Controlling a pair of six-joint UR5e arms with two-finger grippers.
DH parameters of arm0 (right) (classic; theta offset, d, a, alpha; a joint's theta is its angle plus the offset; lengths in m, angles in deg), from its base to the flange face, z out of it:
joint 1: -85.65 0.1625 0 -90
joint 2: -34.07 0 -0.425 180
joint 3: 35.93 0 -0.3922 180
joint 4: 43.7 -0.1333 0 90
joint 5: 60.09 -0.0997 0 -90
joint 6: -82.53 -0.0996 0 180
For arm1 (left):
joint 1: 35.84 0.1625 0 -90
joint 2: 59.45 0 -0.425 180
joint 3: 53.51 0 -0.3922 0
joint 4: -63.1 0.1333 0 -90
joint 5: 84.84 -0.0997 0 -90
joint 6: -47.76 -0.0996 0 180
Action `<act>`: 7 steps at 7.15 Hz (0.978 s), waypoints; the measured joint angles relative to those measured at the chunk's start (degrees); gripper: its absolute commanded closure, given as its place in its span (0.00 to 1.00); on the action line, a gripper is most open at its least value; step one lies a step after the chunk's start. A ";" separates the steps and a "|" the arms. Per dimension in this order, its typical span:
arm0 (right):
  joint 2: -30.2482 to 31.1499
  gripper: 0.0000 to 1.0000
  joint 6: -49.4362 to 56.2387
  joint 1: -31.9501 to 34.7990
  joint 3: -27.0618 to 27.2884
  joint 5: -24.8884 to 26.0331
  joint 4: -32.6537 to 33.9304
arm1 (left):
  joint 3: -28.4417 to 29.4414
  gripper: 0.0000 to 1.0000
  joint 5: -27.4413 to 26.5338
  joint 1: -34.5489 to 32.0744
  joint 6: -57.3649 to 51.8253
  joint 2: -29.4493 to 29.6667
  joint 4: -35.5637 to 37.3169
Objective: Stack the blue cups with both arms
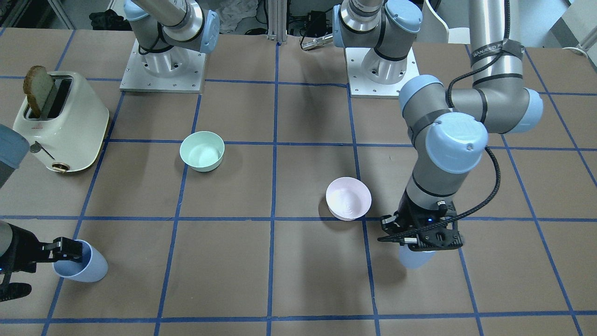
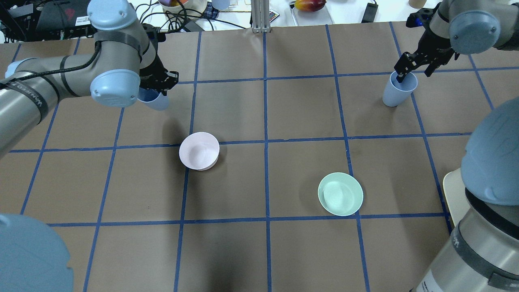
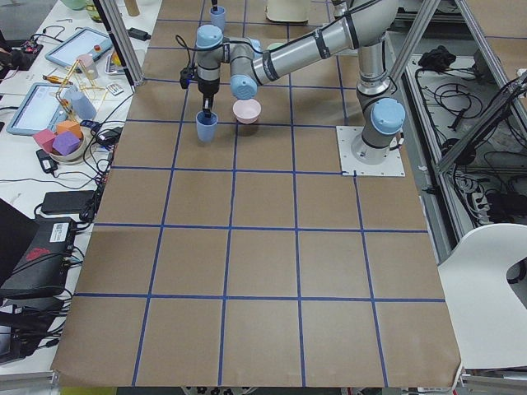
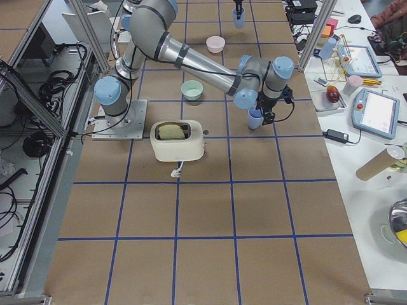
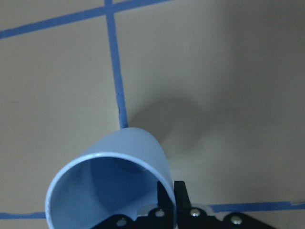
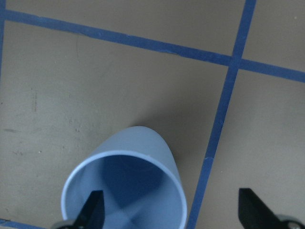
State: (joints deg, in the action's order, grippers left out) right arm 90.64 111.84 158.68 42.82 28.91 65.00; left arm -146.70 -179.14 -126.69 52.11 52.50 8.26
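Blue cups (image 2: 156, 101) | left gripper (image 5: 174, 195) pinches one | right gripper (image 6: 174, 210) straddles other

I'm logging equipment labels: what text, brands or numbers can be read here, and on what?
"MANUSED" is my best reading of the white print on the black band round the left arm; the rest is blurred.
Red mark on the toaster: too small to read.
Nothing else is readable.

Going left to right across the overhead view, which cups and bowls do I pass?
In order: pale blue plastic tumbler → pale pink round bowl → mint-green round bowl → second pale blue plastic tumbler.
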 measured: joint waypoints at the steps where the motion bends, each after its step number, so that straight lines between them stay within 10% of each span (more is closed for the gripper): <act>1: -0.02 0.15 0.02 -0.04 0.52 -0.04 0.18 | 1.90 1.00 0.01 -3.99 6.81 0.43 -0.37; 4: -0.46 0.87 0.07 -0.09 0.63 -0.08 0.28 | 5.16 1.00 -0.04 -15.94 21.20 2.60 -1.05; 7: -0.61 1.00 0.40 -0.34 0.34 0.07 0.11 | 5.42 1.00 0.16 -23.11 28.16 6.26 -0.66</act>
State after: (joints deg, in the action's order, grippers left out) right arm 90.03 112.24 158.34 43.16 28.99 65.11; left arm -141.28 -178.98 -149.80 80.27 58.76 7.60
